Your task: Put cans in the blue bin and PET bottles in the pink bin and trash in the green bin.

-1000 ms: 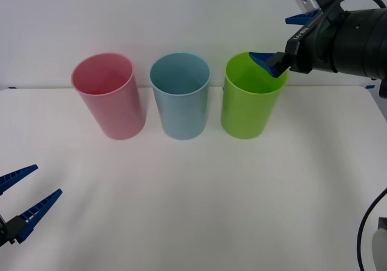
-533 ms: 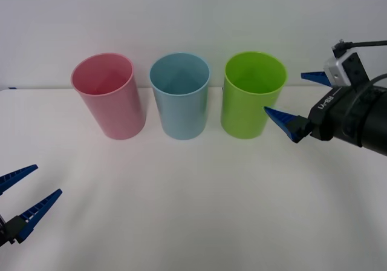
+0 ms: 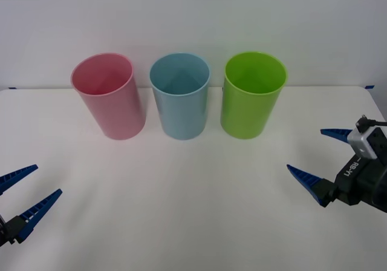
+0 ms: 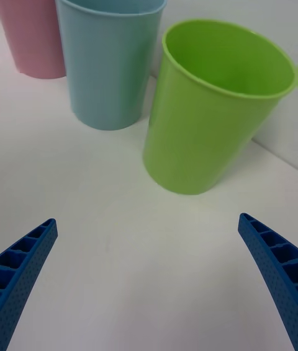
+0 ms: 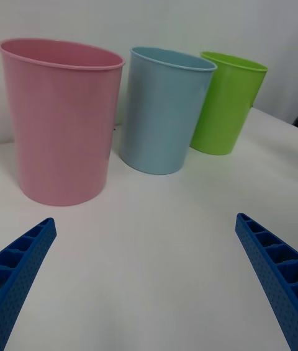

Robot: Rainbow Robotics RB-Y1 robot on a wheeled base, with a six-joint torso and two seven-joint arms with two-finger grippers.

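Bright lime-green plastic cylindrical bin: upright on the white table, rightmost of a row of three along the table's far edge; whether anything lies inside cannot be told from the front view.

Light blue plastic cylindrical bin: upright, middle of the row, just beside the green bin, not touching it.

Pink plastic cylindrical bin: upright, leftmost, a small gap from the blue bin.

Right gripper: high over the table at the right edge, nearer the robot than the green bin and well apart from it; blue ribbed fingers spread wide, holding nothing.

Left gripper: at the near left corner, well apart from the pink bin; blue ribbed fingers spread, holding nothing.
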